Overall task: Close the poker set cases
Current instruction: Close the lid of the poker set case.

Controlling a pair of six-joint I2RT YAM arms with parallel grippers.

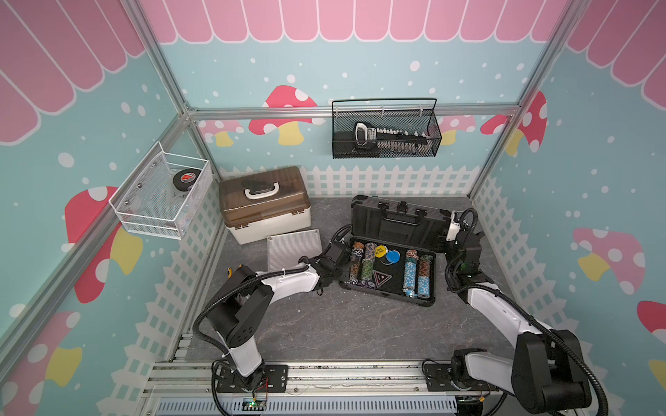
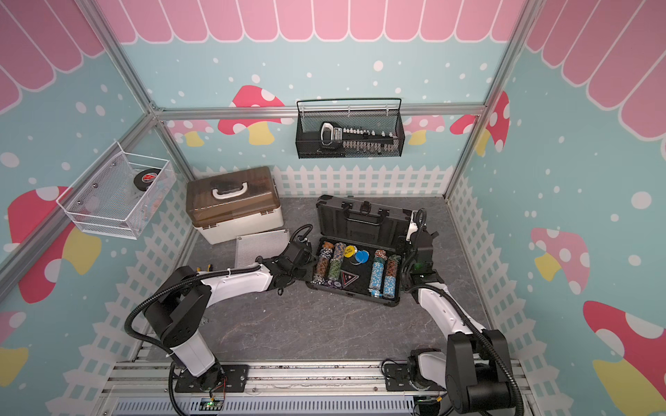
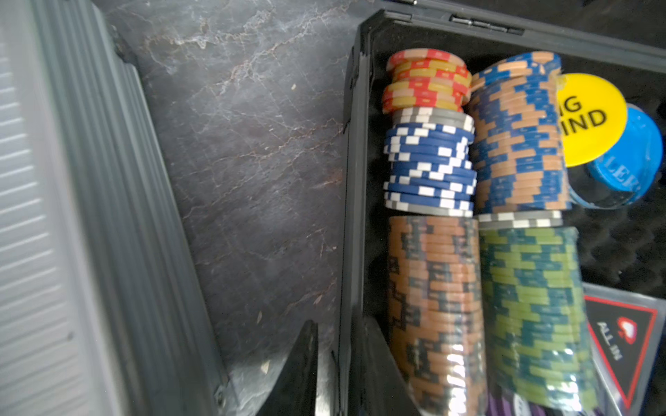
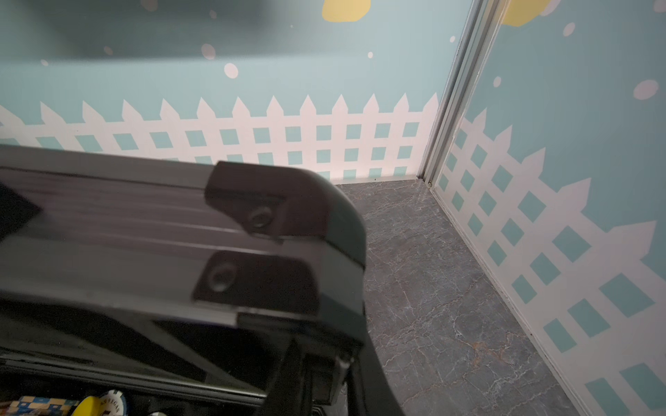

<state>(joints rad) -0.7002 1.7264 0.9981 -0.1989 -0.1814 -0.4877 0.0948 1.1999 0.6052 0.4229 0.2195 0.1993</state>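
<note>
**Lid up, right arm at its end**

The dark case [image 1: 387,298] lies open in the middle of the table [image 1: 342,331]. Its long axis runs side to side in front of the robot, with the hinge along the far edge. Its lid [image 1: 396,221] stands nearly upright from that edge, so shutting it means swinging it toward the robot and down over the chips [image 1: 362,263].

The right gripper [image 1: 451,227] is the nearer tool — it sits at the lid's right end. In the right wrist view its fingers [image 4: 284,381] lie either side of the lid's side wall, nearly together, which I read as a pinch on the lid.

The left gripper [image 3: 338,324] is low at the base's left wall. Its jaws are a little apart with that wall between them, and one finger is inside by the chips. It has hold of nothing that I can see. By my judgement it sits under the lid's path and would have to clear out first.

The silver case [image 1: 293,248] lies flat just beside the cream box [image 1: 265,212], ribbed face up and apparently shut. Its handle and catches are out of sight, so I cannot tell whether it is latched. The right gripper's fingertips are in view near the bottom of the frame, and the left wrist view is blurred — the dark case's catches are too small to read in both top views.
</note>
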